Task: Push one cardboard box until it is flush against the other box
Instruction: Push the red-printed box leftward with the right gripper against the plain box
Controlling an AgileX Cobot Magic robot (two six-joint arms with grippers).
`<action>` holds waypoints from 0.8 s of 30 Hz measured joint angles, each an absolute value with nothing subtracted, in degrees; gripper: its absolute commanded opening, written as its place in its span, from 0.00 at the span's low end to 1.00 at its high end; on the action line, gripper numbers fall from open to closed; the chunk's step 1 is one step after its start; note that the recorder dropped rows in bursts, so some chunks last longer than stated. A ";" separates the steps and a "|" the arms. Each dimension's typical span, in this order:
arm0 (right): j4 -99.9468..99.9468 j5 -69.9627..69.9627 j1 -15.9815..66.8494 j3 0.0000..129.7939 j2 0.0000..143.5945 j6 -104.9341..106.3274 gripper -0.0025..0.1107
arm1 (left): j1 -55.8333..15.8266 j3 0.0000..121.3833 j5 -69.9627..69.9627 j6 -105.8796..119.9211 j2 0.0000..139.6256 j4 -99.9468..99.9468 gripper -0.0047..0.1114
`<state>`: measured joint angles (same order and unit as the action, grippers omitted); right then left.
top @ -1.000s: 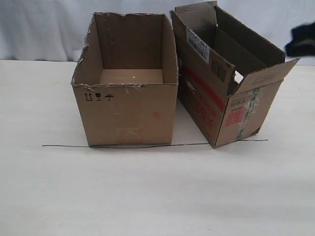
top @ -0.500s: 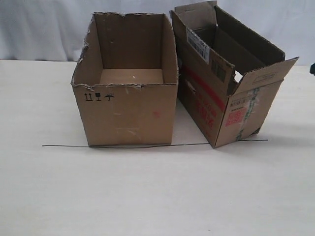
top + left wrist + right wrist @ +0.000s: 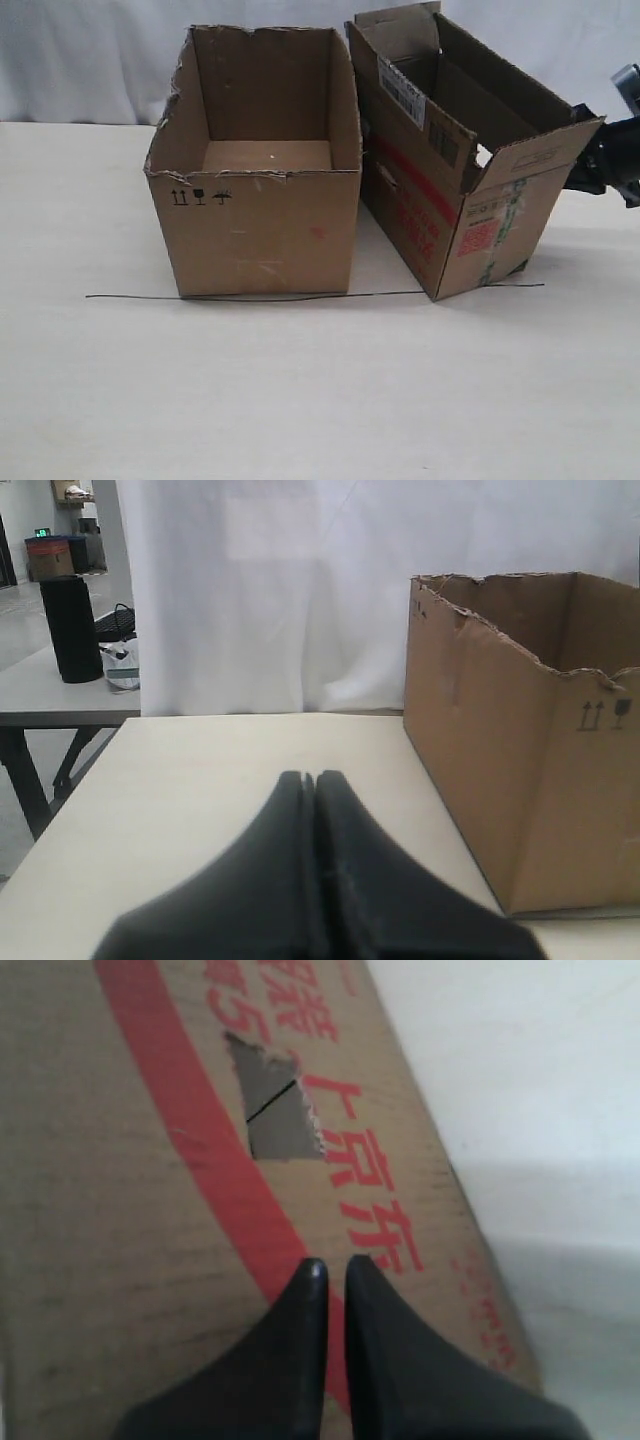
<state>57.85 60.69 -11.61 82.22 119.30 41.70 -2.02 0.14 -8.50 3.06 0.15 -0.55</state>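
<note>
The cardboard box [image 3: 440,205], narrow with a red stripe, a barcode label and a green-taped end, stands at an angle on the right. The other box [image 3: 262,225], wide and plain with a ragged rim, stands to its left. They nearly meet at the back, with a wedge of table between them in front. My right gripper [image 3: 598,165] is at the striped box's outer long side, below its open flap. In the right wrist view its fingertips [image 3: 335,1265] are shut, empty, close against the red-striped wall [image 3: 150,1210]. My left gripper [image 3: 309,778] is shut and empty, left of the plain box [image 3: 520,740].
A thin black line [image 3: 300,296] runs across the table along the front of both boxes. A white curtain [image 3: 90,60] hangs behind. Off the table's left edge stands another table with a black cylinder [image 3: 70,628].
My right arm dropped from high at the right edge, nearly left the view, then came in low beside the striped box's outer side. Both boxes look unmoved.
</note>
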 measured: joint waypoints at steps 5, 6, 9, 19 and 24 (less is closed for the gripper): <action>58.37 62.17 -8.92 82.22 120.00 41.96 0.07 | -2.02 0.14 -8.50 3.06 0.15 -0.55 0.04; 58.37 62.29 -8.32 82.22 120.00 41.96 0.07 | -2.02 0.14 -8.50 3.06 0.15 -0.55 0.04; 58.37 62.41 -6.63 82.22 120.00 41.96 0.07 | -2.02 0.14 -8.50 3.06 0.15 -0.55 0.04; 58.99 56.97 -5.94 82.22 120.47 41.26 0.07 | -2.02 0.14 -8.50 3.06 0.15 -0.55 0.04; 62.51 53.85 -5.94 82.22 123.11 41.03 0.07 | -2.02 0.14 -8.50 3.06 0.15 -0.55 0.04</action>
